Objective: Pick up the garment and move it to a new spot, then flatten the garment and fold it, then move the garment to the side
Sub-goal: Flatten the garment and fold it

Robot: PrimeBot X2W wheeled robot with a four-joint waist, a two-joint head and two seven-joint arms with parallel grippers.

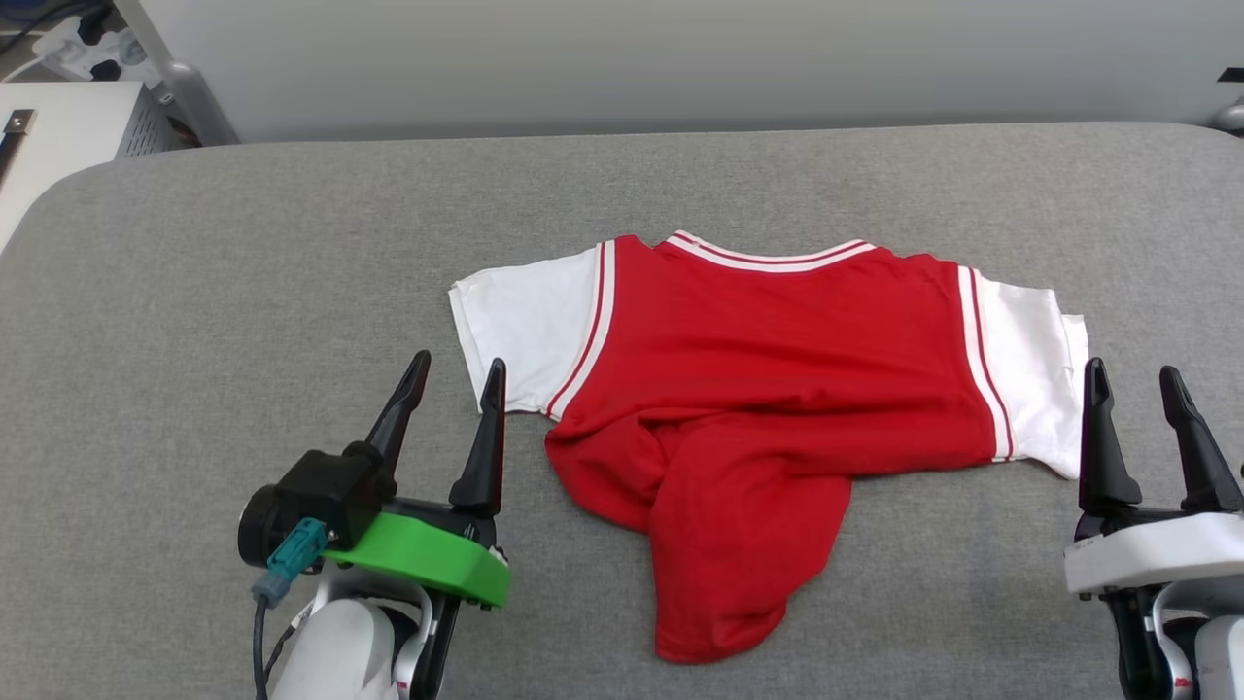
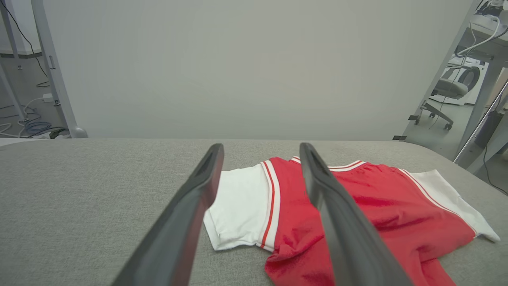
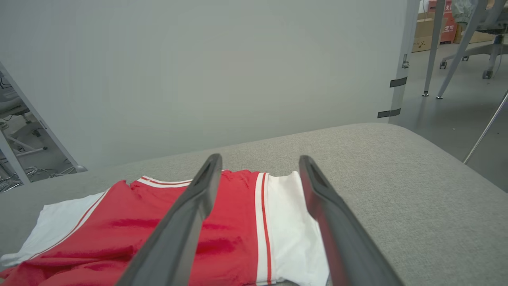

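The left gripper (image 1: 459,362) sat nearest, held well above the table at the near side, its two dark fingers spread apart and holding nothing, their tips just beside the garment's (image 1: 768,369) white left sleeve. The right gripper (image 1: 1132,369) likewise stood parted and empty beside the other sleeve. The garment lay mid-way across the grey padded surface (image 1: 194,292), collar farthest away, sleeves spread, its red lower part bunched and trailing toward the robot.
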